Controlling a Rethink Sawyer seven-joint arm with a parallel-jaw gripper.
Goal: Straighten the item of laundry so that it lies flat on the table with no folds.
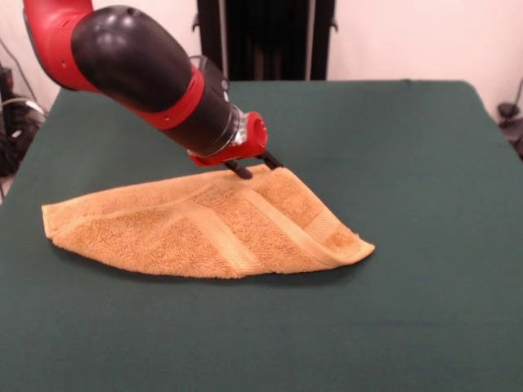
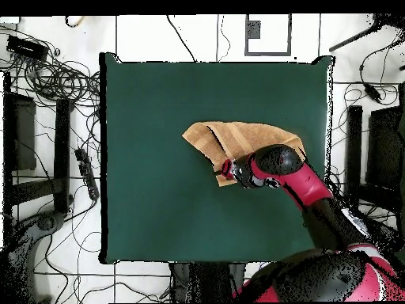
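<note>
Arm (image 1: 135, 61): rounded glossy black housing seated in a red link, followed by a red collar ring, a tapering black wrist section and a metallic ring. Red end bracket carries the claw (image 1: 253, 167), with short black fingers (image 1: 239, 170).

A dark green table (image 1: 425, 163) bears one folded golden-orange towel (image 1: 188, 229).

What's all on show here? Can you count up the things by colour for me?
Golden-orange: 1, the towel, folded over
Dark green: 1, the table
Red and black: 1, the robot arm with its gripper at the towel's upper edge
Total: 3
</note>
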